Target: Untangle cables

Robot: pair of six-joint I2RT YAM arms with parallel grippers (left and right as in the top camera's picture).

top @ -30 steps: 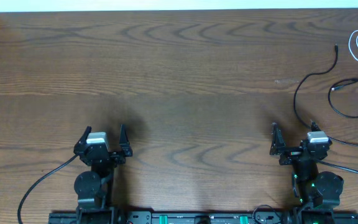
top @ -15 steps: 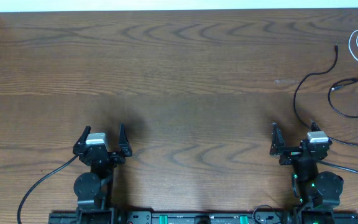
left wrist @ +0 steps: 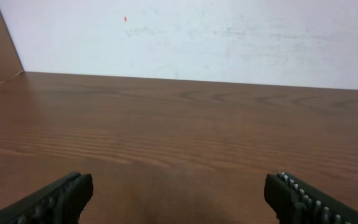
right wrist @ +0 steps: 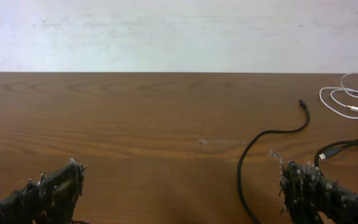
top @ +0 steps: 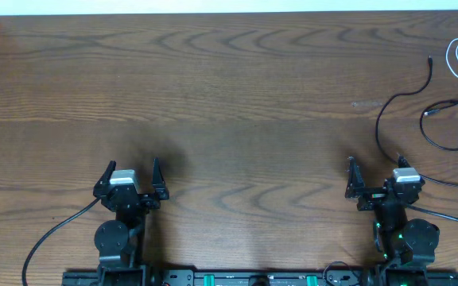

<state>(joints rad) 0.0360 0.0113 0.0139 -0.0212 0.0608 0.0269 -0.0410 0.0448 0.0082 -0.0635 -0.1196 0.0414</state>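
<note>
- Nothing has shifted since a second ago: both arms and every cord lie where they were.
- Cut off: the cables run off the right edge of the overhead view, so their full length and how they cross cannot be made out. The wrist views show only the tips of each claw's fingers.
- The left gripper (top: 133, 169) stands wide and holds nothing. It sits near the front edge on the left, over bare wood.
- The right gripper (top: 375, 169) is also spread wide and empty. It sits near the front edge on the right.
- Open room: the table (top: 229, 95) is bare brown wood across its left and middle, back to the pale wall (top: 213, 6). A raised wooden edge shows at the far left corner.
- The cables lie at the far right, well apart from the left claw.
- A long black cable (top: 377, 123) starts at a small plug near the back, bows toward the middle, and passes just beside the right claw before running off the right edge.
- A second black cable (top: 444, 106) has a small plug end and loops just right of the first.
- The white cable (top: 448, 57) is thin and coiled in loose loops at the back right corner, partly out of view.
</note>
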